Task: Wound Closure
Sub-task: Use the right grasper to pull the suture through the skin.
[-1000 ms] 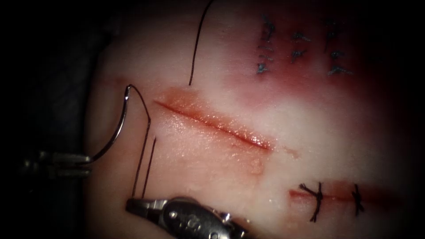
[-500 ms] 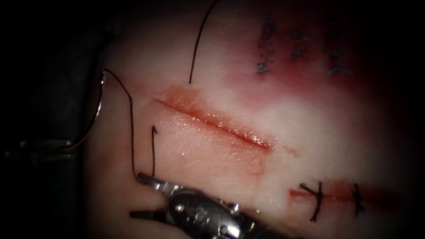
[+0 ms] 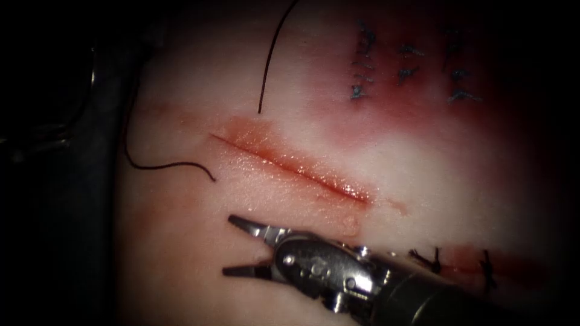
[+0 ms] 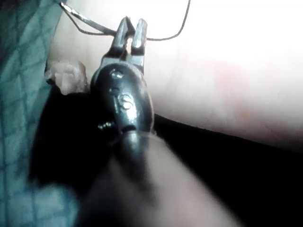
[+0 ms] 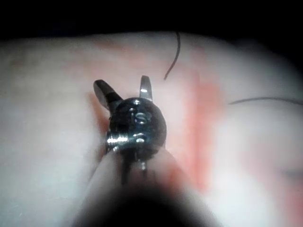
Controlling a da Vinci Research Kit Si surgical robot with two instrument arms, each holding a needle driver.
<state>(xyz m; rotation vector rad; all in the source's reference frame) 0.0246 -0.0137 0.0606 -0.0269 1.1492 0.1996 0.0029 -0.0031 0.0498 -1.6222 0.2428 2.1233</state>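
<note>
Right hand [image 3: 228,245], spread and empty, sits just below the cut [image 3: 290,166], having let go the thread [image 3: 163,166]. Left hand [image 4: 133,23] pinches the needle [image 4: 85,19] well left of the cut, clear of tissue [image 3: 393,151], drawing thread out. Next, I'd say, the right hand takes the thread again near where it leaves the skin.

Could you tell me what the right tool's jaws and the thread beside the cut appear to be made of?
The right tool, jaws open and holding nothing, looks like polished metal: bright glints on grey.

The thread, lying left of the cut, looks like a thin dark matte strand, curling loosely on the tissue; likely suture fibre, type unclear.
</note>
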